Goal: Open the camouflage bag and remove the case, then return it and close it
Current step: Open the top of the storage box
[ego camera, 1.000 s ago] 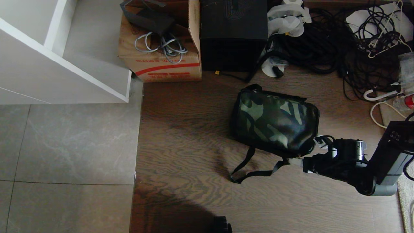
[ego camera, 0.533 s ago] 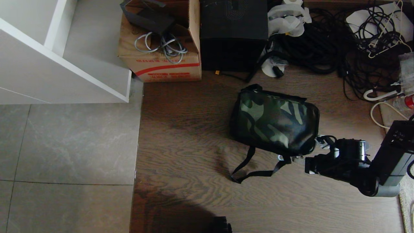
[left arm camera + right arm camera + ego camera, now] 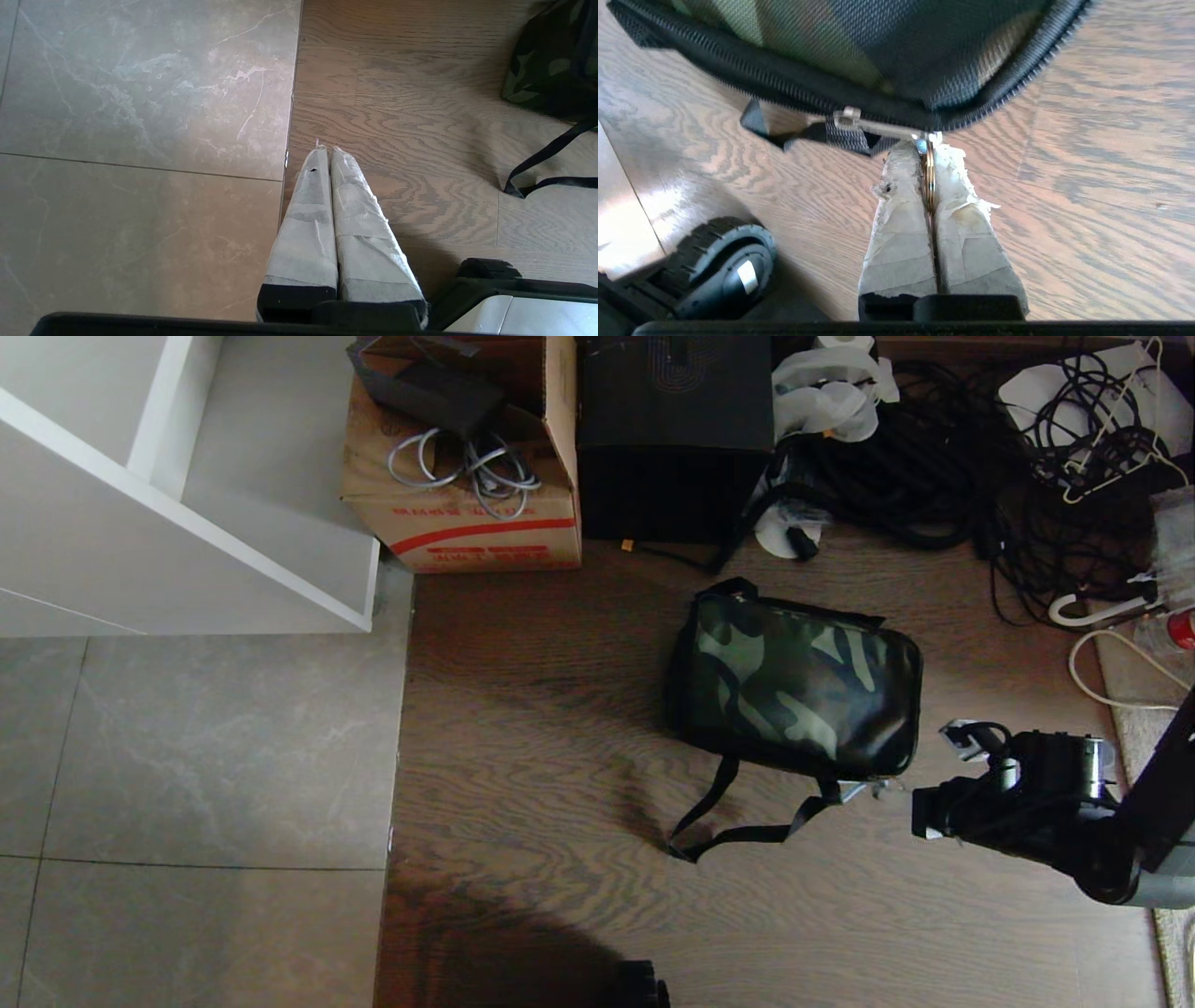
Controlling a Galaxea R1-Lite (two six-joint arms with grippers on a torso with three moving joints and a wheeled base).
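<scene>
the camouflage bag (image 3: 794, 686) lies closed on the wood floor (image 3: 523, 728), right of the middle of the scene, with its black shoulder strap (image 3: 738, 817) trailing in a loop on the near side. the case is not to be seen; only the shut bag shows.

the right tool (image 3: 928, 154) is low at the bag's near right corner, reaching in from the right. its two taped fingers (image 3: 901, 224) are pressed together on a thin metal ring (image 3: 928, 179) that hangs from the zip pull (image 3: 873, 126) on the bag's black zip edge. the ring sits edge-on between the fingers, so the tool is closed on it. in the head view the tool's tip (image 3: 924, 821) stands just right of the pale metal piece at the bag's corner, though from that angle the contact itself is hard to make out.

the left tool (image 3: 325, 151) is near the robot, well apart from the bag, over the seam where the grey tile floor (image 3: 140, 116) meets the wood. its fingers are shut with nothing between them.

at the far side stand a cardboard carton (image 3: 462, 504) with grey cables in it, a plain black box (image 3: 672, 439) to its right, and a heap of black cables (image 3: 943, 457) further right. a white cabinet (image 3: 168, 523) fills the far left.
</scene>
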